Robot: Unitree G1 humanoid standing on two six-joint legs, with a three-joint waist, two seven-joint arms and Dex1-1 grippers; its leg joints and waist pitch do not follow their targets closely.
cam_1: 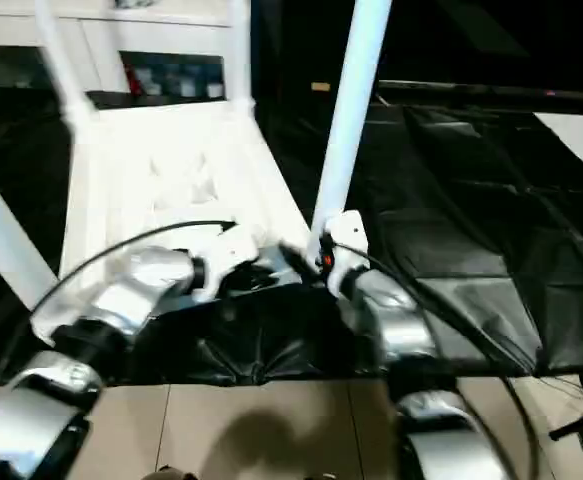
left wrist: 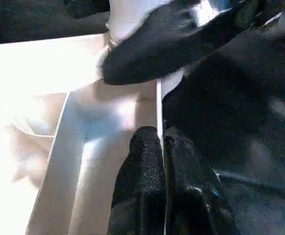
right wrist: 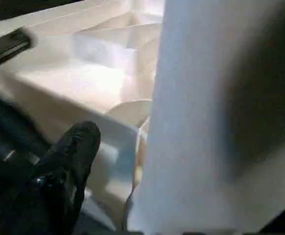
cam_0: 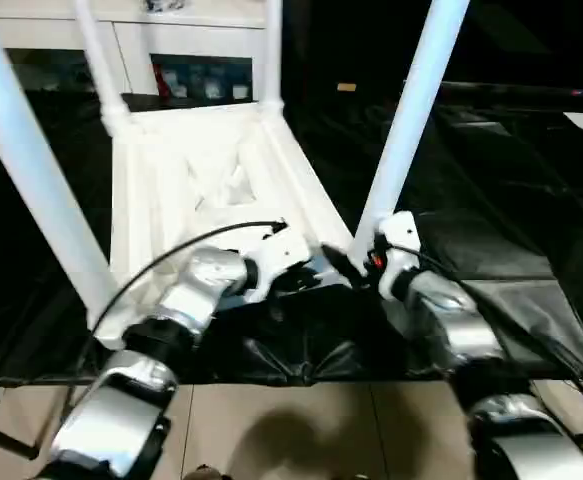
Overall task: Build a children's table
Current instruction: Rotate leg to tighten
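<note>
the table top (cam_0: 206, 185) lies upside down on the black-draped bench (cam_0: 531, 270), legs in its sockets, and the near right leg (cam_0: 411, 115) rises steeply, leaning a little right, from the corner just in front of the right fingers (right wrist: 74, 147). those fingers stand spread beside the leg's foot, holding nothing, so the right arm is nearer the leg. the left fingers (left wrist: 152, 166) are pressed together, pinching the top's thin near edge (left wrist: 158, 105) just beside that corner, which seems to steady it.
</note>
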